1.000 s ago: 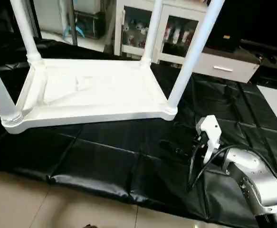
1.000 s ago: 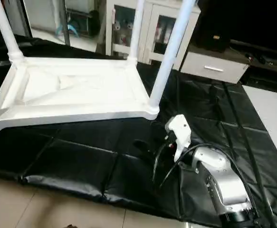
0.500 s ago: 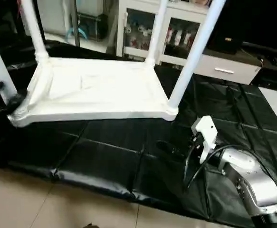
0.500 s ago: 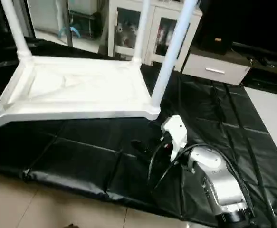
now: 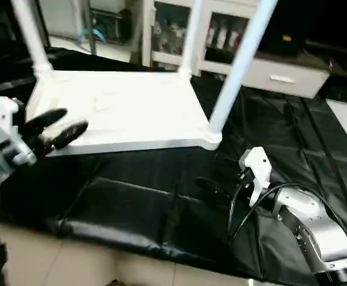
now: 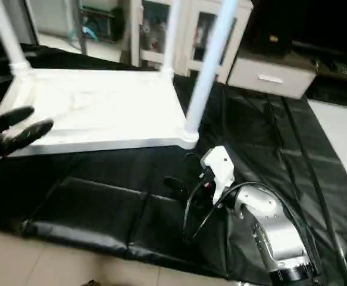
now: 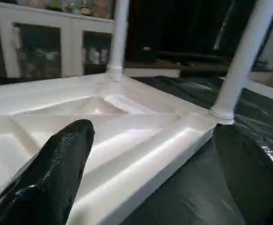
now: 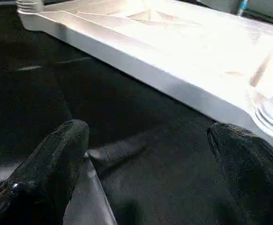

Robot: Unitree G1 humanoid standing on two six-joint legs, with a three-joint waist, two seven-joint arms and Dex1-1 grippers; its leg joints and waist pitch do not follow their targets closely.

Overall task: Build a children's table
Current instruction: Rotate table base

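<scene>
Right gripper (image 5: 212,190) is lying low over the black cover (image 5: 143,202), nearest the camera, fingers spread wide and holding nothing; in the right wrist view its two black fingertips (image 8: 56,150) are standing well apart with bare cover between them. Left gripper (image 5: 57,128) is hovering at the tabletop's near left edge, fingers likewise parted and empty, its tips pointing in over the white plastic; whether they are touching the rim, cannot tell.

Children's table is sitting upside down on the cover: tabletop (image 5: 131,110) is lying flat, ribbed underside facing up. Near right leg (image 5: 238,65) is standing upright in its corner socket, just beyond the right gripper. Two far legs (image 5: 188,39) are rising from the far corners.

White cabinet (image 5: 173,30) with glass doors is standing behind the worktable.
</scene>
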